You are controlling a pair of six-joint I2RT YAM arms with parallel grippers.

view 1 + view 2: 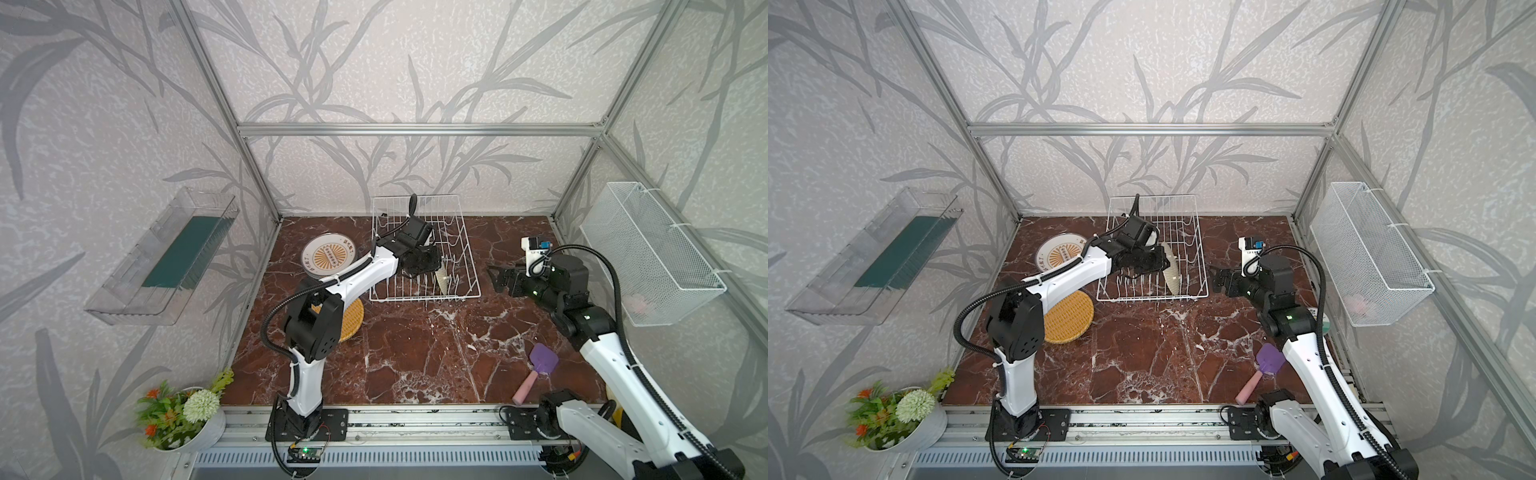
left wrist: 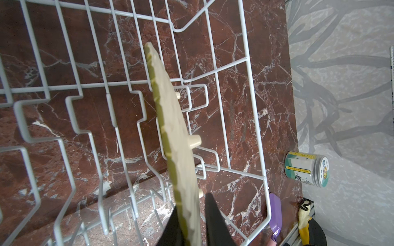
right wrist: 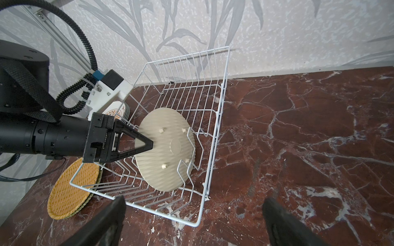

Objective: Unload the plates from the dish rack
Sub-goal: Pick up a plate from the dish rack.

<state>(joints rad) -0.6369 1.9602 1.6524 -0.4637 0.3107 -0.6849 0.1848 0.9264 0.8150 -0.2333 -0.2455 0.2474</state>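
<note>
The white wire dish rack (image 1: 415,198) (image 1: 1152,197) stands at the back of the marble table. One beige plate (image 1: 444,279) (image 1: 1172,269) (image 2: 170,119) (image 3: 165,149) is on edge between its tines. My left gripper (image 1: 436,266) (image 2: 191,204) (image 3: 149,144) reaches into the rack, shut on that plate's rim, one finger on each face. My right gripper (image 1: 494,276) (image 3: 194,200) hangs open and empty, just right of the rack. White sunburst plates (image 1: 328,255) (image 1: 1059,253) are stacked left of the rack. Yellow woven plates (image 1: 1069,318) (image 3: 72,187) lie in front of them.
A purple spatula with a pink handle (image 1: 540,365) lies at the front right. A small jar (image 2: 307,168) sits near the right edge. A white mesh basket (image 1: 652,253) hangs on the right wall, a clear tray (image 1: 166,257) on the left. A flower pot (image 1: 183,411) stands front left.
</note>
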